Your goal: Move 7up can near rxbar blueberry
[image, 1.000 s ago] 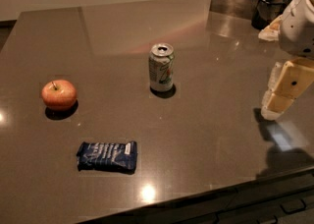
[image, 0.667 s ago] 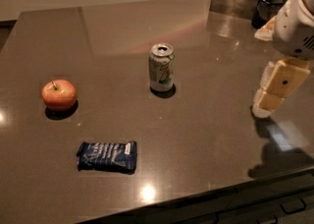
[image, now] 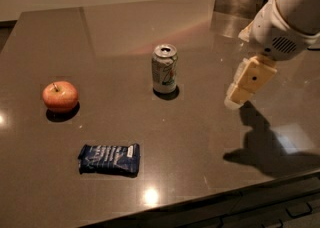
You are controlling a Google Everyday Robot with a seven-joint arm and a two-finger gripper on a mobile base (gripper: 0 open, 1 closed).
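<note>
Camera view: the gripper (image: 240,94) hangs over the right side of the table (image: 200,162) (released or clenched, one cannot tell). The 7up can (image: 164,69) stands upright mid-table, well apart to its left. The rxbar blueberry (image: 109,159) lies front-left, long axis crosswise.

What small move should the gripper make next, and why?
Probably move the gripper left toward the upright silver-white aluminium can: it hangs to the can's right, apart from it, and the can stands well apart from the flat navy-blue wrapped bar.
</note>
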